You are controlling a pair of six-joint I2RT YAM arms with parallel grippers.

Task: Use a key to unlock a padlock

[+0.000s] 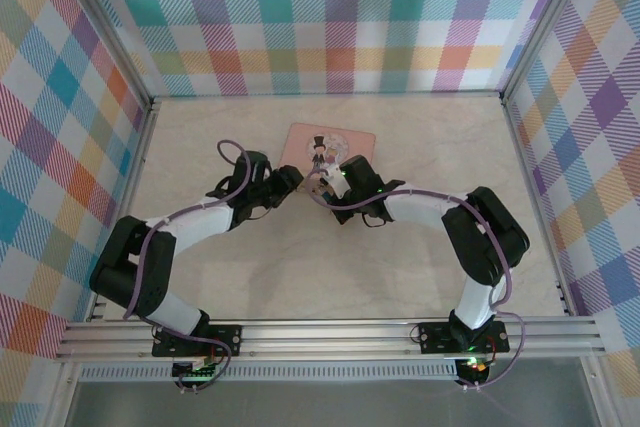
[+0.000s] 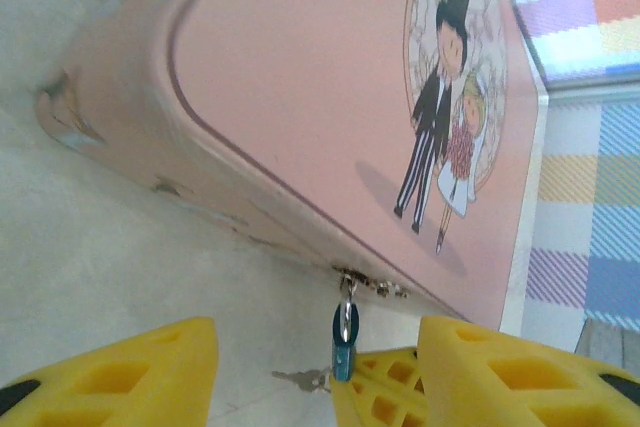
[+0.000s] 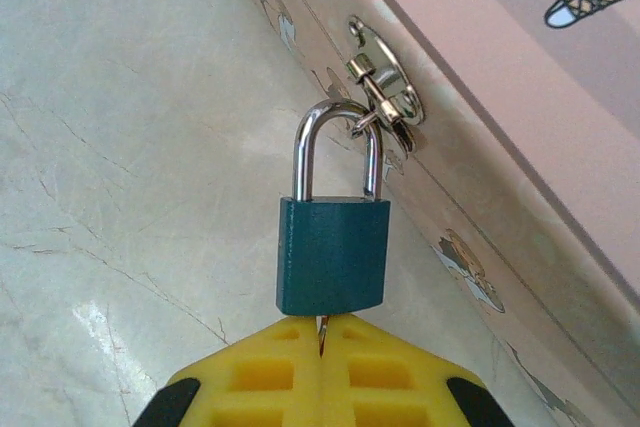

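Observation:
The padlock [image 3: 333,252] is small, with a teal body and a silver shackle hooked through the hasp [image 3: 385,77] on the side of the pink cartoon-couple tin [image 1: 330,144]. My right gripper [image 3: 322,352] is shut just beneath the lock body, pinching a thin sliver of key [image 3: 322,325] that meets the lock's underside. In the left wrist view the padlock [image 2: 343,345] hangs edge-on between my left gripper's [image 2: 315,387] open yellow fingers [image 2: 110,377], which do not touch it. From above, the left gripper [image 1: 290,181] and right gripper [image 1: 331,183] meet at the tin's near edge.
A small grey mark shows on the pale marble-patterned table [image 1: 330,267] below the lock. The right arm's yellow fingers [image 2: 390,392] crowd in beside the lock. Checkered walls [image 1: 330,17] enclose the table on three sides.

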